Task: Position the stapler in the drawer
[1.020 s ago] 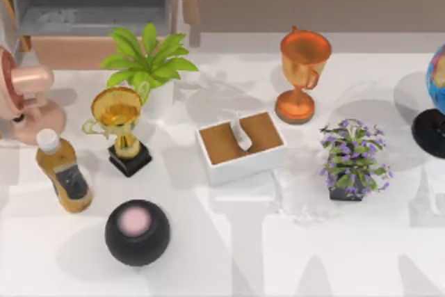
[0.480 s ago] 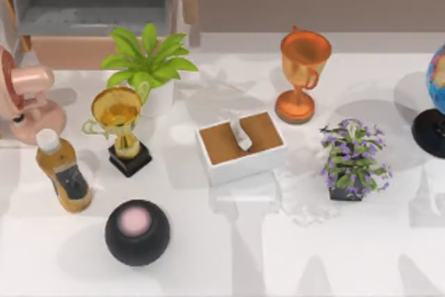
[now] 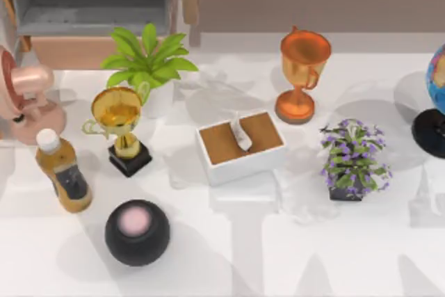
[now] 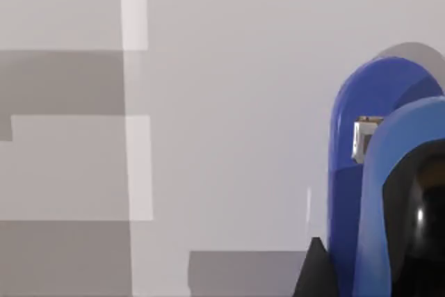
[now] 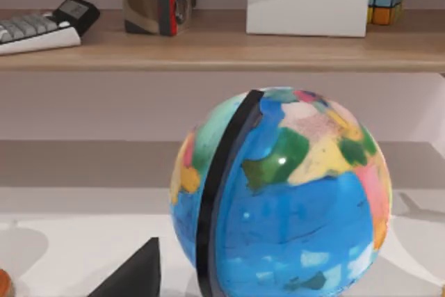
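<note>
My left wrist camera has the bright-blue, black-armed stapler (image 4: 361,193) right up close; can't tell either tool's state. The grey, tan-fronted drawer (image 3: 90,5) looks empty.

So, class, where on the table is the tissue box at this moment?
In the top view the tissue box sits near the table's middle, between the gold trophy on the left and the purple flowers on the right.

stapler (image 4: 361,172) glossy blue plastic; drawer (image 3: 69,50) tan wood front, matt grey inside; desk (image 3: 278,255) smooth white
</note>
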`<move>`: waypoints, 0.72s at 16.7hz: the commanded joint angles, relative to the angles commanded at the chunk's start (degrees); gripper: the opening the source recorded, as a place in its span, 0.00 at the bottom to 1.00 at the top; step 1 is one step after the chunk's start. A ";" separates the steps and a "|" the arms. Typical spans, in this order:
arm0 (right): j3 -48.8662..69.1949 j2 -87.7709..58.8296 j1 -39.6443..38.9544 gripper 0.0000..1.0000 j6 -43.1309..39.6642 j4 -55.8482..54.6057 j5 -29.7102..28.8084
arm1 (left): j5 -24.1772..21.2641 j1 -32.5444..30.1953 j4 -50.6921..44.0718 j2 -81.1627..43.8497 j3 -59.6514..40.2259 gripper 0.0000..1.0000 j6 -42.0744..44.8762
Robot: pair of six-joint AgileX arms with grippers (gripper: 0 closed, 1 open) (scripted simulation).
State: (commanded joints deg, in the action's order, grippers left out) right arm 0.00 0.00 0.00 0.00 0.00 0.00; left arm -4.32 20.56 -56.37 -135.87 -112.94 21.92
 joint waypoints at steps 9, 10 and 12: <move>0.00 0.00 0.00 1.00 0.00 0.00 0.00 | 0.00 0.00 0.00 0.00 0.00 0.45 0.00; 0.00 0.00 0.00 1.00 0.00 0.00 0.00 | 0.00 0.00 0.00 0.00 0.00 0.53 0.00; 0.00 0.00 0.00 1.00 0.00 0.00 0.00 | 0.00 0.00 0.00 0.00 0.00 0.68 0.00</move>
State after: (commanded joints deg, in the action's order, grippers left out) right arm 0.00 0.00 0.00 0.00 0.00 0.00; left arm -4.32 20.56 -56.37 -135.87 -112.94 21.92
